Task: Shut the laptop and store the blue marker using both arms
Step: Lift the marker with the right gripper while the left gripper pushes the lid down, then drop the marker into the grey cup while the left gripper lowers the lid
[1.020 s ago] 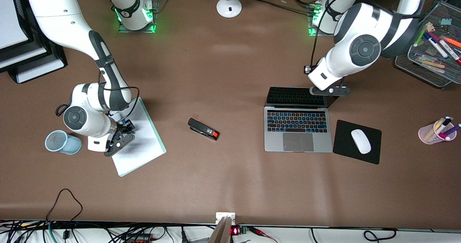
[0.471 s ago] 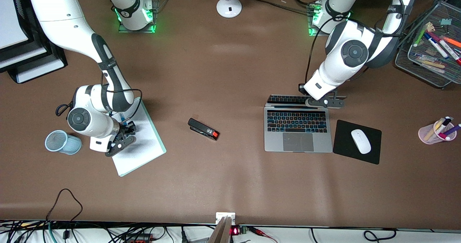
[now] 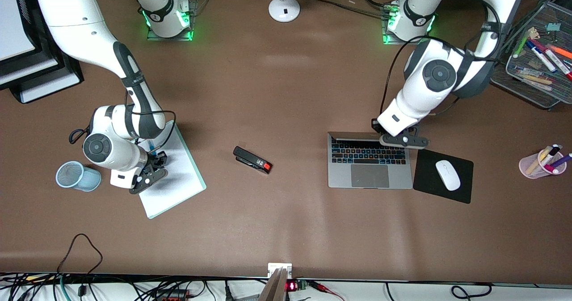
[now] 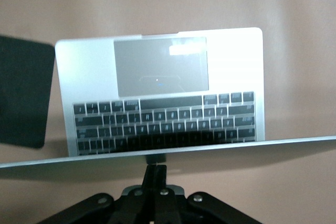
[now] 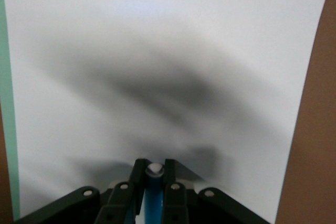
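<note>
The silver-grey laptop (image 3: pixel 370 171) lies open near the left arm's end of the table, its lid (image 3: pixel 353 135) tipped forward over the backlit keys. My left gripper (image 3: pixel 402 139) is shut and presses on the lid's top edge. In the left wrist view the shut fingertips (image 4: pixel 156 170) touch the lid edge (image 4: pixel 236 144), with the keyboard (image 4: pixel 163 124) under it. My right gripper (image 3: pixel 149 170) is shut on the blue marker (image 5: pixel 154 195), just above a white notepad (image 3: pixel 176 182). The marker lies flat on the paper (image 5: pixel 157 51).
A light-blue mesh cup (image 3: pixel 78 176) lies beside the right gripper. A black stapler (image 3: pixel 252 159) sits mid-table. A black mouse pad (image 3: pixel 429 189) with a white mouse (image 3: pixel 447 174) lies beside the laptop. A pink pen cup (image 3: pixel 538 167), a mesh tray of markers (image 3: pixel 532 84) and black paper trays (image 3: pixel 40 86) stand at the table's ends.
The left gripper has pushed the laptop lid down toward the keyboard; the screen no longer shows. The right gripper with the marker has stayed over the notepad.
</note>
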